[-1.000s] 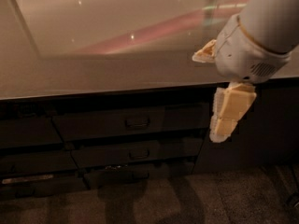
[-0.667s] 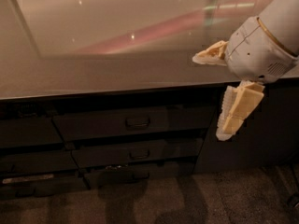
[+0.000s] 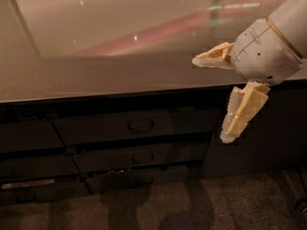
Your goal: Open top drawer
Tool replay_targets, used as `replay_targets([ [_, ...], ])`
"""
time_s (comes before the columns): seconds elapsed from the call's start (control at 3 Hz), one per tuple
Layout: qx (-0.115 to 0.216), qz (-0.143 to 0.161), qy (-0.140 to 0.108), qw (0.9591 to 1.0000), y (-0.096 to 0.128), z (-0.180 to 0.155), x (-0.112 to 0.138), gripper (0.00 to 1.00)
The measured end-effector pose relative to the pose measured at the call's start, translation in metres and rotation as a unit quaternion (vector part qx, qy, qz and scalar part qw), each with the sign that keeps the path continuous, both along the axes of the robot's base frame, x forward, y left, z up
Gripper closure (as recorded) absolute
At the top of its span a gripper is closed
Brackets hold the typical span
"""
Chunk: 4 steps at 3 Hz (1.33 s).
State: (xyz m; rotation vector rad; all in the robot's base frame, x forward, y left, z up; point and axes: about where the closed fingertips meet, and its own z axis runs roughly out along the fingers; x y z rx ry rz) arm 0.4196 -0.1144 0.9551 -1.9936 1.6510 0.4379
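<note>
The top drawer (image 3: 115, 127) is a wide dark front just under the counter edge, with a small loop handle (image 3: 140, 126) at its centre. It is shut, flush with the fronts around it. My gripper (image 3: 210, 99) hangs in front of the counter edge, to the right of the handle and a little above it, apart from the drawer. Its cream fingers are spread wide: one finger (image 3: 213, 57) points left over the counter, the other (image 3: 241, 113) points down. It holds nothing.
A glossy counter top (image 3: 110, 75) runs across above the drawers. Two slimmer drawer fronts (image 3: 139, 158) (image 3: 144, 178) sit below the top one, and more dark fronts (image 3: 29, 138) lie to the left. A dark cabinet panel (image 3: 268, 133) stands to the right. Speckled floor (image 3: 192, 205) lies below.
My gripper has shifted slightly to the right, with its fingers still spread. The drawer has not moved.
</note>
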Motion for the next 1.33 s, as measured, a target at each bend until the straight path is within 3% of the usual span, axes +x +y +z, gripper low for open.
replay_targets([
  [0.33, 0.0, 0.0, 0.0, 1.0, 0.0, 0.0, 0.0, 0.0],
  [0.67, 0.023, -0.002, 0.026, 0.9994, -0.001, -0.013, 0.02, 0.0],
  [1.33, 0.02, -0.008, 0.087, 0.996, -0.011, -0.065, 0.076, 0.0],
])
